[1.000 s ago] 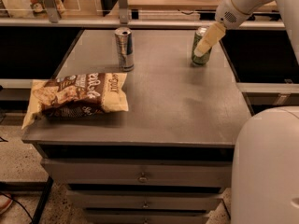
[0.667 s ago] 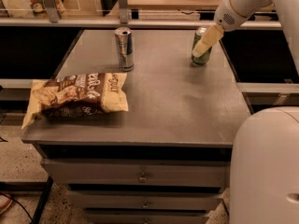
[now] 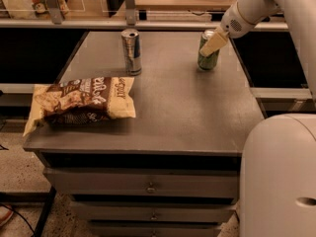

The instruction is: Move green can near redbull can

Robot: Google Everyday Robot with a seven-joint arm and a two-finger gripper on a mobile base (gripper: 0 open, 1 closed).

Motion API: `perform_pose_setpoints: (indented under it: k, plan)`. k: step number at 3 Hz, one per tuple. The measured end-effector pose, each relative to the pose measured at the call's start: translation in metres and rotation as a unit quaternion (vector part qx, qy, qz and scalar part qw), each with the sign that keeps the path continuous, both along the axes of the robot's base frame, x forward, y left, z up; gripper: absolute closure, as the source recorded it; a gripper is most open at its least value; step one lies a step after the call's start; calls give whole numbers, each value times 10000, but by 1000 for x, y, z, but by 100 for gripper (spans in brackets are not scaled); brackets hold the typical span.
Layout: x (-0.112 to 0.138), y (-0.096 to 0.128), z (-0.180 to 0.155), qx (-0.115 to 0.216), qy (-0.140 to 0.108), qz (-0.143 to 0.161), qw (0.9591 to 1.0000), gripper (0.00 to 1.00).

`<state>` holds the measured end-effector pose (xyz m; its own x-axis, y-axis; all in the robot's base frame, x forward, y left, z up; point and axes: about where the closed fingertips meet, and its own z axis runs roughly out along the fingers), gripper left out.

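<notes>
Far right of the grey table [image 3: 187,117], close to its right edge: the green can [image 3: 208,62], upright, base on the surface. Right up against it, the gripper [image 3: 212,44], reaching in from the upper right at the end of the white arm [image 3: 261,4]. Lays a pale, slanted tip across the can's upper front. Cannot tell whether clamped on the can or only resting against it.

Along the back of the table to the left, well apart from the green can: the redbull can [image 3: 132,52], upright, silver top showing. Between the two cans: plain grey tabletop.

Nearer the front, on the left: a snack bag [image 3: 81,100], brown and cream, lying flat, its left end at or just over the table's left edge. Sits forward of the redbull can and off the line between the cans.

Under the tabletop: a stack of drawers [image 3: 148,185] with small knobs. Behind the table: a pale rail [image 3: 163,22] running side to side, with a metal post [image 3: 130,4] rising just behind the redbull can.

Lower right: the robot's white body [image 3: 279,177], large and rounded, cut off by the right and bottom edges. Hides the table's front right corner and the right ends of the drawers.

Hidden or unclear: the top front of the green can and its markings there, covered by the gripper; the gripper's far side, behind the can. Lettering on the snack bag shows but does not read clearly. Things on the counter beyond the rail too blurred and cropped to name.
</notes>
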<state>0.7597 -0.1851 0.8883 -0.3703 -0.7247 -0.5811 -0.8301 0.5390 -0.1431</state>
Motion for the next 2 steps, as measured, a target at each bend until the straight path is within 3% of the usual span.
perform_pose_setpoints:
  k: [1,2]
  plan:
    - [-2,9,5,108,3,87,9999,96]
    - [-20,58,38,408,-56,634,9971,100]
